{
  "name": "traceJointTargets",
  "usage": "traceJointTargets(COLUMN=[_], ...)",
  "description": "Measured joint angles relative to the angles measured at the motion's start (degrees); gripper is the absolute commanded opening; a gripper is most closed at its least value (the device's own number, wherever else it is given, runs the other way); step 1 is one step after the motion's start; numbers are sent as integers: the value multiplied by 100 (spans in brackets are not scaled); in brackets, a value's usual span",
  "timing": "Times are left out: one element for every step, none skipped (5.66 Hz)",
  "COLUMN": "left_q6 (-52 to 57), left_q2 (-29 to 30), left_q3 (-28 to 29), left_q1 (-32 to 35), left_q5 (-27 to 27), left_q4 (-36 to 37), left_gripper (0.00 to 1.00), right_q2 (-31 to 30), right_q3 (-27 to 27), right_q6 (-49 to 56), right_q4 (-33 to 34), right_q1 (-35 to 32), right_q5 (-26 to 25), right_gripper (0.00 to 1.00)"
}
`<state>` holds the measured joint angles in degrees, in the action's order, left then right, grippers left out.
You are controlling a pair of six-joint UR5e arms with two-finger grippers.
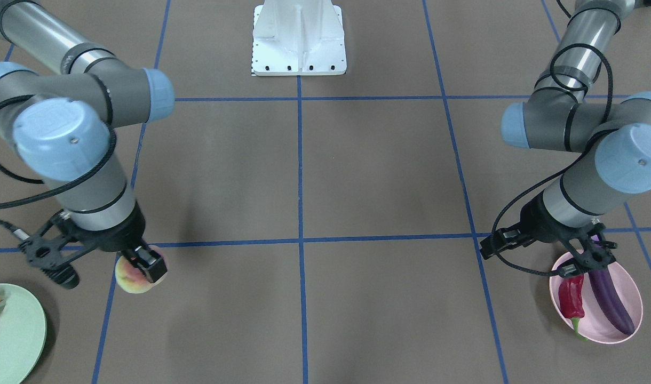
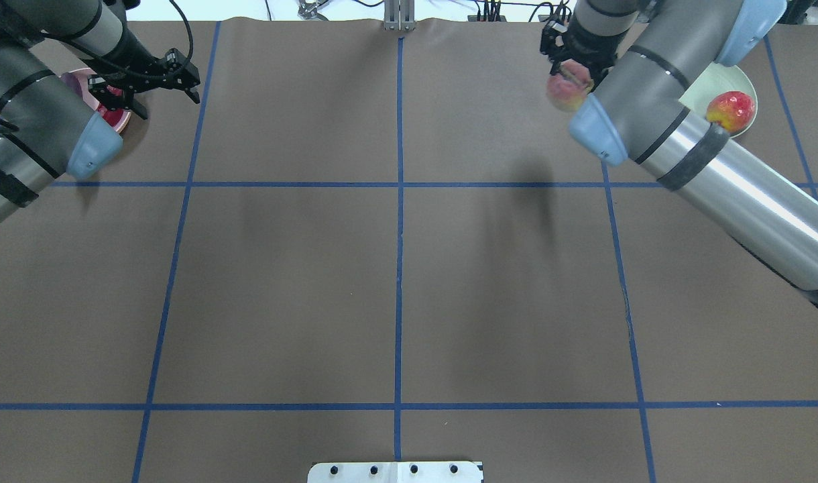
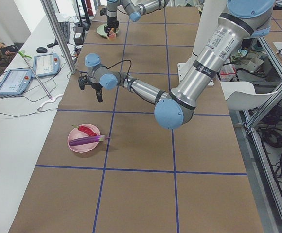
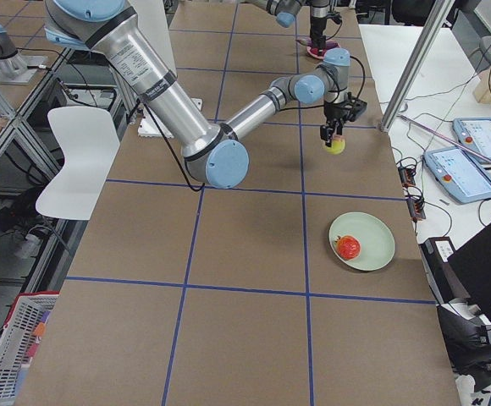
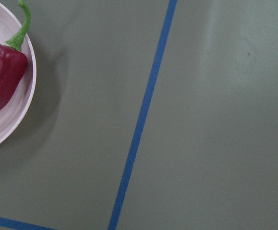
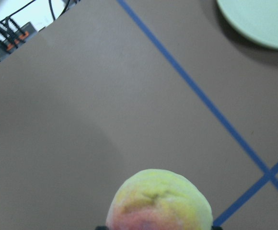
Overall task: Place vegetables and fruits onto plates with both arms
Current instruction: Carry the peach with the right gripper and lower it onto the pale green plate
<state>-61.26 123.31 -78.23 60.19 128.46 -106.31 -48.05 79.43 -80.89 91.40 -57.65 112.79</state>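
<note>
Over on the robot's left side, we reckon the job is basically sorted: the long glossy purple eggplant (image 1: 611, 301) and the wrinkled red chili pepper with its green stem (image 1: 571, 296) both lie side by side on the round pale pink plate (image 1: 597, 326). The black two-finger left gripper (image 1: 587, 257) hangs above the plate's rim with its fingers spread and nothing between them, so it's let go and empty.

On the other side it's half done. The round mottled red-orange pomegranate (image 2: 731, 111) sits on the round pale mint green plate (image 2: 711, 84). The round yellow-green peach with the pink blush (image 1: 133, 281) is not there yet; it's clamped between the fingers of the black right gripper (image 1: 144, 266), up in the air over the brown table with blue tape lines (image 1: 379, 176). From the right-side camera we see the peach hanging apart from the green plate, and the right wrist camera shows just the plate's edge off in the corner while the peach fills the bottom.

So by our count that's three of four items plated. What's left, as we judge it, is carrying the peach over the green plate, lowering it beside the pomegranate without knocking that one, and opening the fingers.
</note>
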Motion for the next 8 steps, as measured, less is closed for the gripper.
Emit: traceJointTargets(left_q6=[-57, -100, -139, -163, -178, -180, -158, -31], left_q2=[1, 9, 21, 40, 54, 63, 64, -18], left_q3=[-31, -42, -45, -45, -44, -45, -56, -214], left_q1=[-46, -67, -84, -104, -121, -133, -131, -110], left_q5=[-1, -4, -11, -19, -25, -27, -19, -1], left_q4=[3, 2, -2, -1, 3, 4, -1, 0], left_gripper=[100, 100, 100, 100, 100, 100, 100, 100], right_q2=[-123, -206, -254, -331, -437, -527, -593, -720], right_q3=[-615, -1313, -1921, -2375, -2588, -2632, -2540, -2198], right_q6=[423, 647, 857, 1029, 1094, 1142, 1267, 1468], right_q4=[-470, -1089, -1580, -1971, -2205, -2334, -2434, -2460], right_q1=[-337, -583, -763, -872, -903, -911, -921, -959], right_q5=[50, 75, 79, 80, 112, 184, 249, 429], right_gripper=[0, 0, 0, 0, 84, 100, 100, 100])
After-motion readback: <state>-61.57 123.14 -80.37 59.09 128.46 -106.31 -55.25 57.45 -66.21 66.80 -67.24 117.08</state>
